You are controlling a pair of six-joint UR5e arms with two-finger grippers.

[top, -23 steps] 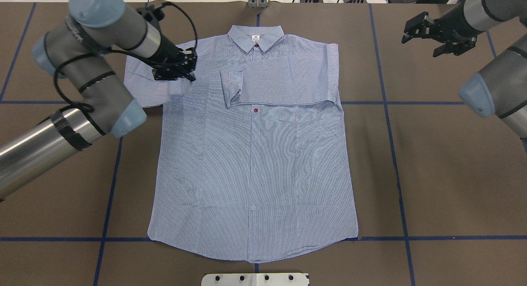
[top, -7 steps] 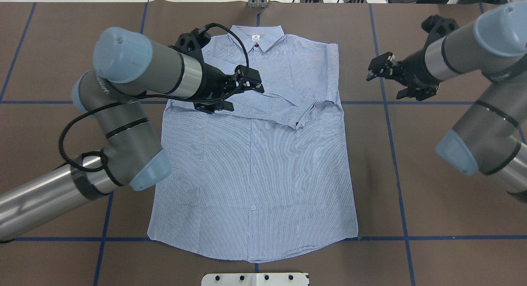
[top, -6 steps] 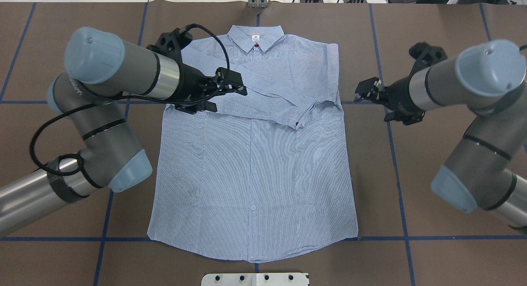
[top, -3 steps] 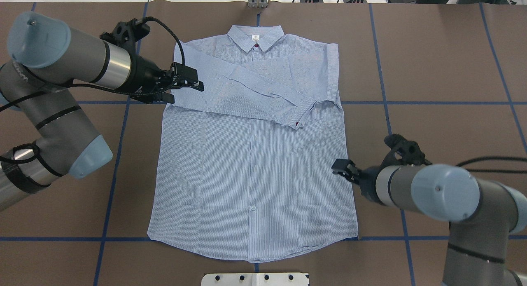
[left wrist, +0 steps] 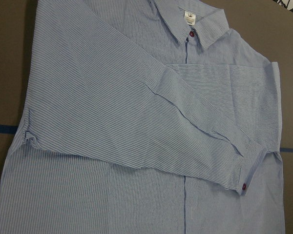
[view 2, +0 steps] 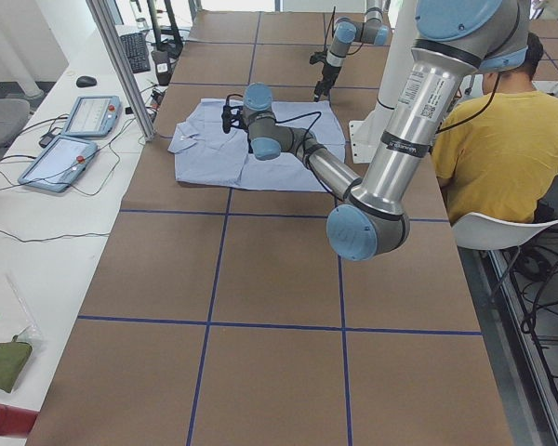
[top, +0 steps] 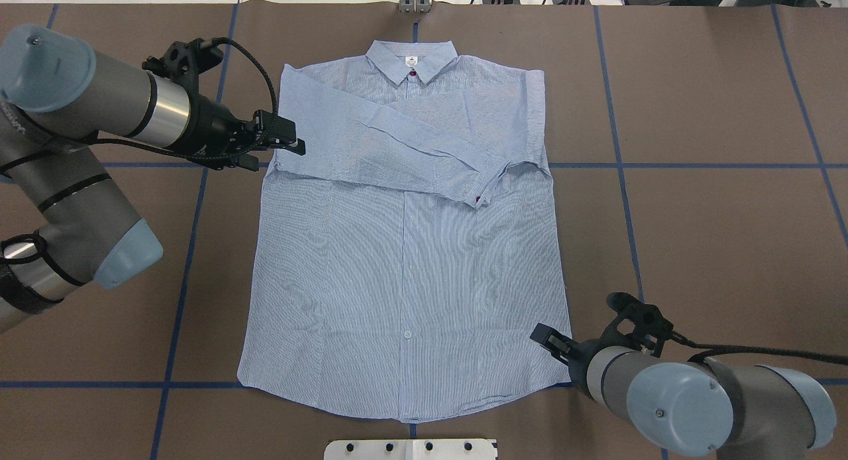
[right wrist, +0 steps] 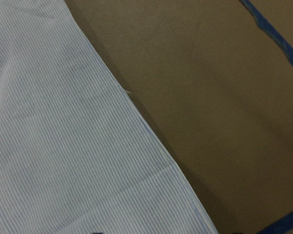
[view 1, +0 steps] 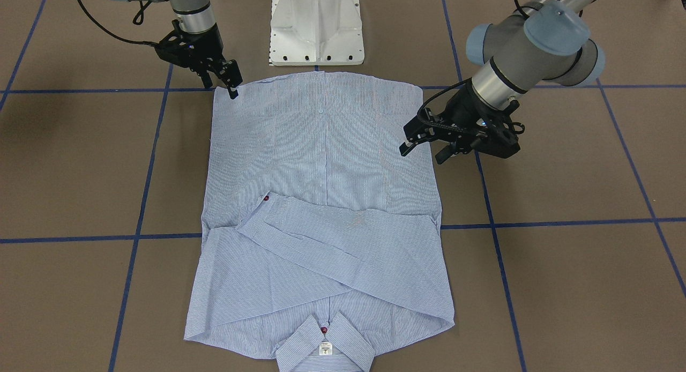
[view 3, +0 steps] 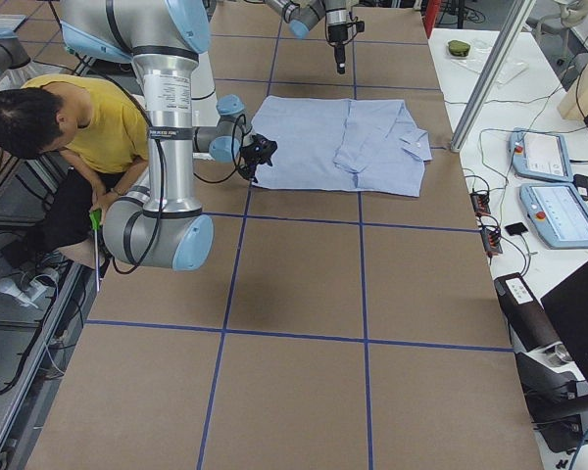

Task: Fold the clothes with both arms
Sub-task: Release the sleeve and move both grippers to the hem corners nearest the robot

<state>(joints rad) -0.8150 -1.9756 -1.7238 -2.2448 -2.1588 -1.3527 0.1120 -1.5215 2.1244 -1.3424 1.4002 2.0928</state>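
The striped shirt [top: 411,268] lies flat and face up, collar at the far side, with both sleeves folded across the chest. It also shows in the front view [view 1: 321,163] and in the left wrist view [left wrist: 112,97]. My left gripper [top: 298,136] is open and empty, high above the shirt's left edge by the armpit; the front view [view 1: 420,154] shows it too. My right gripper [top: 544,339] hovers at the shirt's near right hem corner. In the front view [view 1: 222,89] it looks open and empty. The right wrist view shows the shirt's side edge [right wrist: 49,146] close below.
The brown table mat carries blue tape lines [top: 185,261]. The white pedestal base [view 1: 316,23] stands just behind the hem. A person in a yellow shirt [view 3: 88,117] sits behind the robot. Tablets [view 3: 549,186] lie on the white bench beyond the collar end.
My left gripper carried the left sleeve across the chest, let it go and drew back to the shirt's left edge. My right gripper swept from the far right down to the hem corner.
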